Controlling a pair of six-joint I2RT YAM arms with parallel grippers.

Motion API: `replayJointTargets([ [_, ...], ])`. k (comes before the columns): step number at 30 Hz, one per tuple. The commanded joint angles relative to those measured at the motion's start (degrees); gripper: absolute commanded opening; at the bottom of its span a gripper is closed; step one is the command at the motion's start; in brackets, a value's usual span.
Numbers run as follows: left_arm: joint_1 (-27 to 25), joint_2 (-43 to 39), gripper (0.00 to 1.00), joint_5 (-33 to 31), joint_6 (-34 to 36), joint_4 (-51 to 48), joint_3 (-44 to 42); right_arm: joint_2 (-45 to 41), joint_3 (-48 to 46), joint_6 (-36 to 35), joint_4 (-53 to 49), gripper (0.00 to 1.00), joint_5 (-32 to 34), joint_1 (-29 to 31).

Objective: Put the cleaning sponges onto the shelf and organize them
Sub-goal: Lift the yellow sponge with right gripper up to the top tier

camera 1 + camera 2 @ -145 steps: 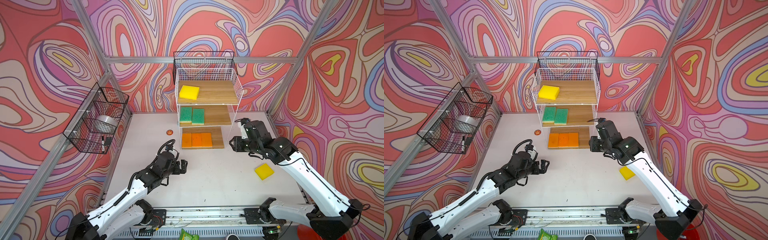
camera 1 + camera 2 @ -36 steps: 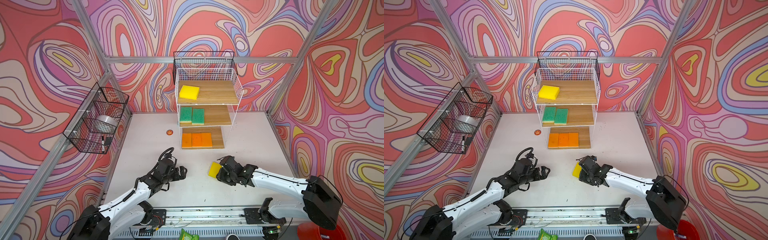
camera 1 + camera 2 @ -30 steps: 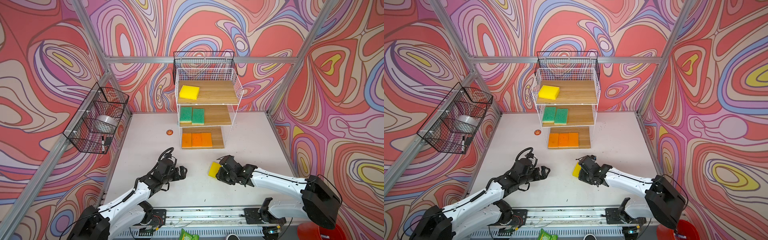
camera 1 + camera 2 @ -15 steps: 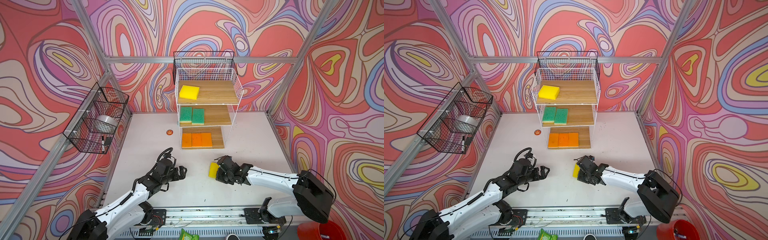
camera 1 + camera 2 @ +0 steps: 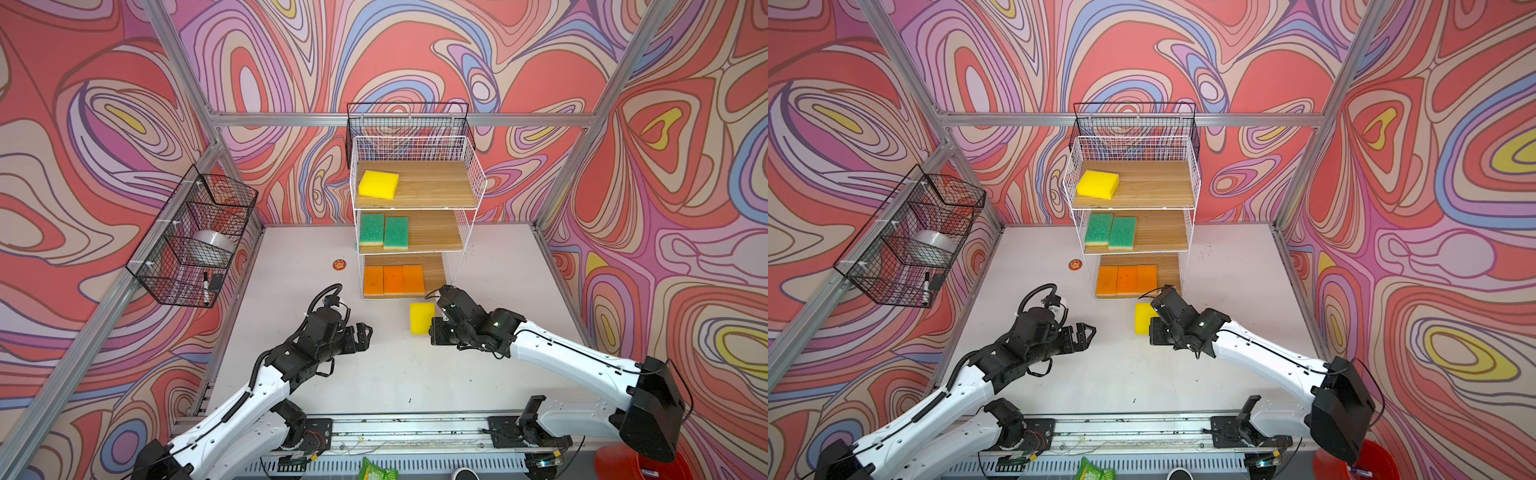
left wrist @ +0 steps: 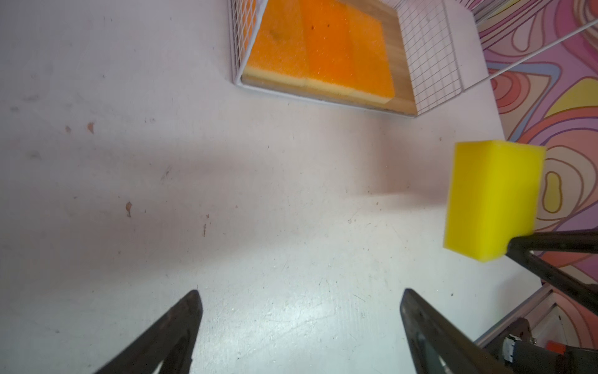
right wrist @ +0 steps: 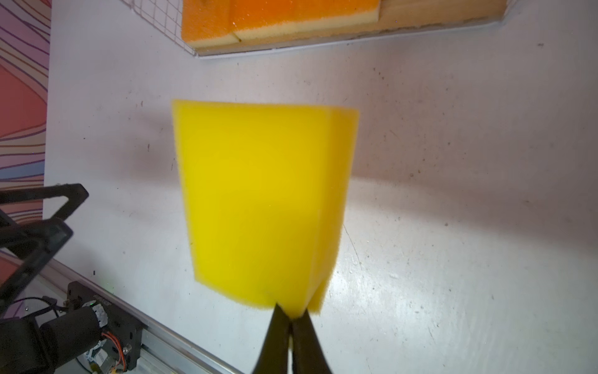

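Right hand (image 7: 291,319) is clenched on 1 end of the yellow sponge (image 5: 422,318), held off the counter (image 5: 415,374), long axis pointing at the shelf (image 5: 473,183) just ahead. Free spot on the top board (image 5: 436,187) sits higher, beside the other yellow sponge (image 5: 378,185). Left hand (image 5: 365,332) is spread wide, empty, farther off.

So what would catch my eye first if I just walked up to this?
Probably the swirling pink and red walls all around. Next, the white wire shelf at the back middle, sponges sorted by colour: a yellow sponge on top, two green sponges in the middle, three orange sponges at the bottom. Then a second yellow sponge, held off the table just before the shelf, pinched by one edge in the shut jaws of the right arm.
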Motion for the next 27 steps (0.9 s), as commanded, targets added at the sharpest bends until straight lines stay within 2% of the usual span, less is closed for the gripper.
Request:
replayJointTargets([
  [1,0.38,-2.42,0.97,-2.43,2.52,-7.89,5.07,-4.98,3.63,-7.02,-4.33,0.0,0.28,0.06],
  [8,0.37,-6.63,0.96,-4.45,5.21,-16.89,16.09,-10.37,15.26,-14.53,-8.01,0.0,-2.14,0.07],
  [17,0.39,-4.82,0.96,-4.92,8.41,-22.84,28.97,-6.77,32.32,-19.33,-13.01,0.0,1.11,0.06],
  [22,0.44,-1.2,0.97,-4.84,10.79,-24.19,35.99,-0.46,46.24,-21.21,-17.35,0.0,4.95,0.14],
  [27,0.38,3.73,0.97,-4.08,12.91,-24.32,43.03,11.19,64.79,-22.43,-25.79,0.0,9.84,0.1],
])
